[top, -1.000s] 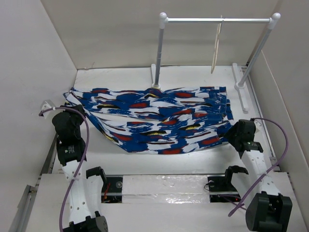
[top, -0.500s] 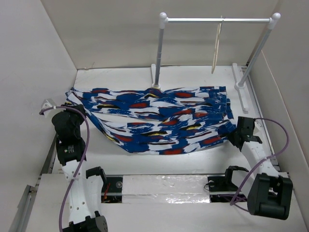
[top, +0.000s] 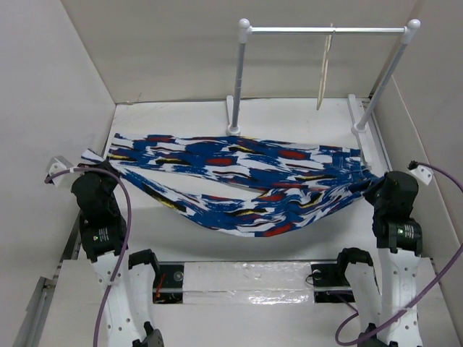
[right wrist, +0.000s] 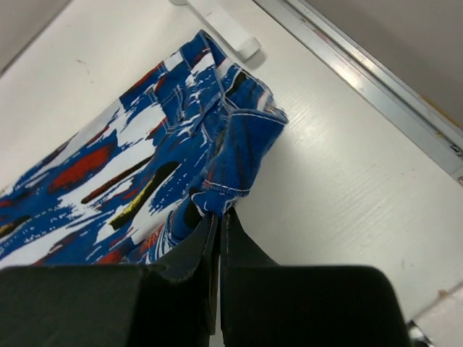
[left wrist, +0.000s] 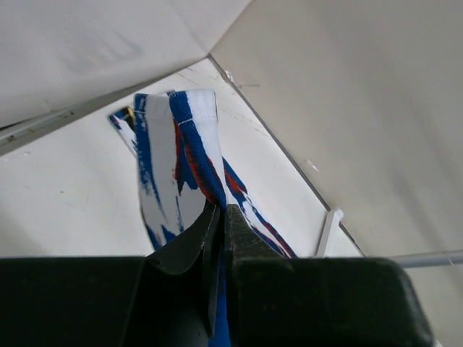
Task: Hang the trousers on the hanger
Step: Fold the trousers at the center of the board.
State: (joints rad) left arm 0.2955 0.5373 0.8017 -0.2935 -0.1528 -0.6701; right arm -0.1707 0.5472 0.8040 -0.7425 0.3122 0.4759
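**Across the table: trousers strung between two clamped grippers**

At the left side of the table (top: 289,116), the left gripper (top: 100,168) is pinched tight on one end of the trousers (top: 239,188). In the left wrist view its jaws are pressed together on a fold of the cloth (left wrist: 181,144), and a hemmed white-and-blue end stands up above the fingertips of this gripper (left wrist: 219,210).

From there the trousers run the full width of the table as a long band of royal blue with white, red, black and yellow streaks. The middle sags toward the near edge. Whether it rests on the table or hangs just above it cannot be told.

Behind the middle stands the white rack (top: 239,79). The foot of its left post is just at the far edge of the cloth. The hanger (top: 324,72) hangs edge-on from the rack's top bar, toward its right end, well apart from the trousers.

At the right side, the right gripper (top: 376,182) holds the other end. The right wrist view shows the jaws of this gripper (right wrist: 218,215) closed on a bunched blue fold (right wrist: 239,155), with stitched seams showing beside it.
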